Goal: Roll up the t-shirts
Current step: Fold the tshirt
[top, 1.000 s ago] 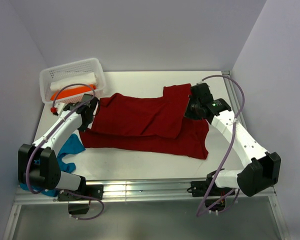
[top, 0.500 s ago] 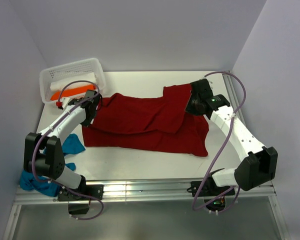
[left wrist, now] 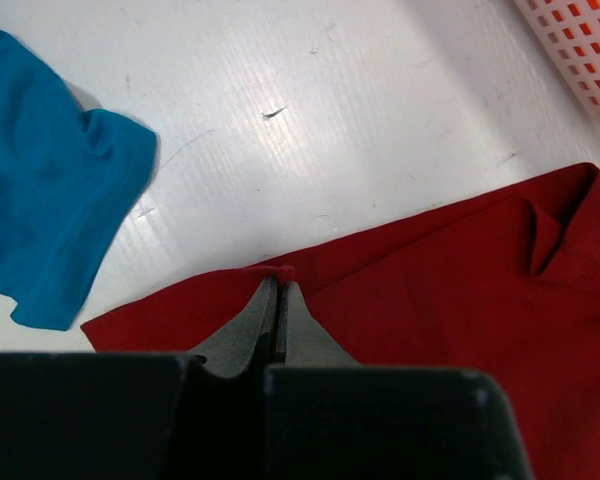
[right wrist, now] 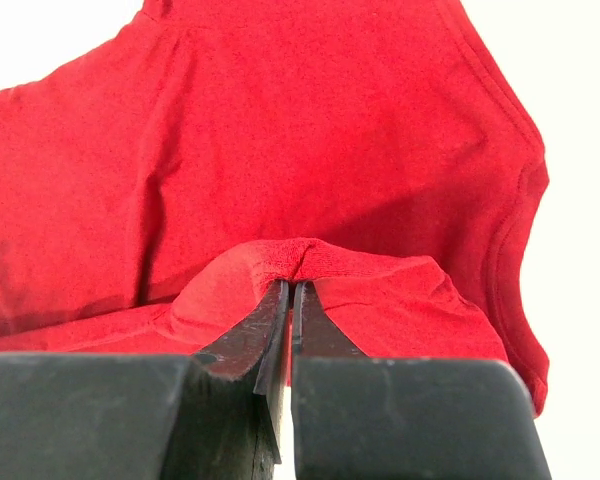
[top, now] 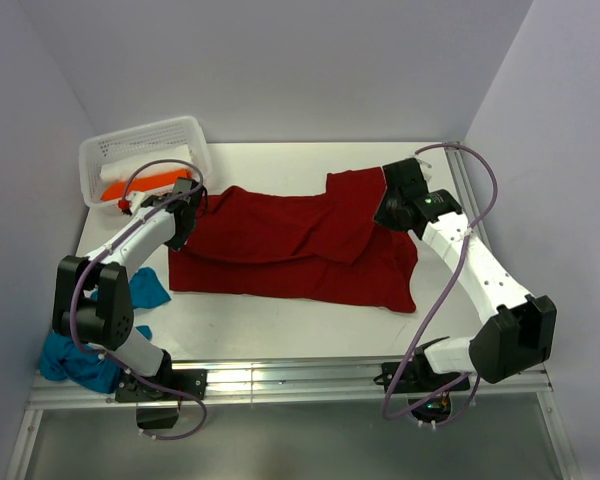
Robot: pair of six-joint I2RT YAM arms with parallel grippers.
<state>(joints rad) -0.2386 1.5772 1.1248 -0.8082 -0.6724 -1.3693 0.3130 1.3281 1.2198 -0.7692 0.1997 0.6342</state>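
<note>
The dark red t-shirt (top: 300,250) lies across the middle of the table, partly folded over on itself. My left gripper (top: 188,215) is shut on its left edge; the left wrist view shows the jaws pinching a small fold of the red t-shirt (left wrist: 460,290). My right gripper (top: 388,212) is shut on the shirt's right end; the right wrist view shows the jaws pinching a raised fold of the red t-shirt (right wrist: 310,140). The teal blue t-shirt (top: 90,345) lies bunched at the near left corner, also seen in the left wrist view (left wrist: 50,200).
A white perforated basket (top: 145,140) stands at the far left corner, holding white and orange items. Its wall shows in the left wrist view (left wrist: 585,50). Walls close in on the left, back and right.
Both grippers have carried the shirt's ends a little toward the far side. The left arm has swung further from the near edge, and the red shirt's lower edge has shifted with it.
</note>
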